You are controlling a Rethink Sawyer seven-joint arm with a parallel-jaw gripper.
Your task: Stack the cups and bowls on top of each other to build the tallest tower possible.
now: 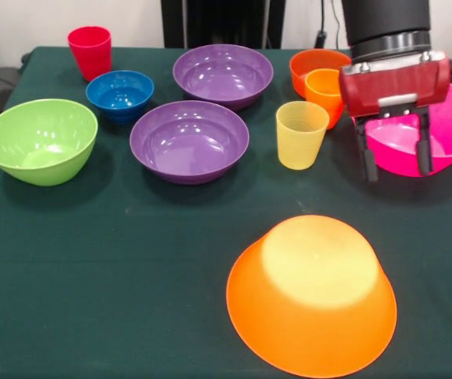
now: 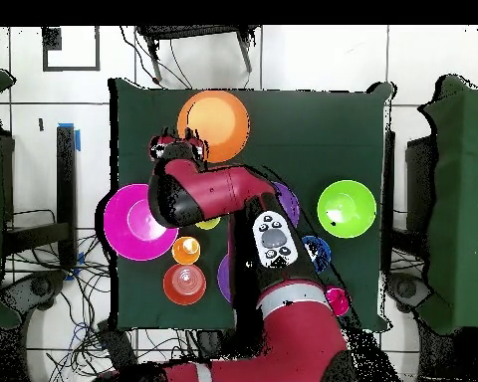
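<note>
The large orange bowl [image 1: 312, 296] lies upside down at the table's near side; it also shows in the overhead view [image 2: 214, 124]. My gripper [image 1: 395, 162] is open and empty, its two black fingers [image 1: 365, 154] hanging in front of the upright pink bowl [image 1: 446, 130]. From overhead the gripper [image 2: 176, 149] is between the pink bowl [image 2: 128, 224] and the orange bowl. The translucent yellow cup [image 1: 301, 134] stands left of the gripper. The orange-yellow cup [image 1: 324, 95] stands against the small red-orange bowl [image 1: 314, 65]. No tower stands.
Two purple bowls [image 1: 189, 140] [image 1: 222, 75] sit upright mid-table. The lime green bowl [image 1: 40, 140] is at the left, with the blue bowl [image 1: 120, 95] and the red cup [image 1: 90, 51] behind it. Dark green cloth covers the table [image 1: 131, 276].
</note>
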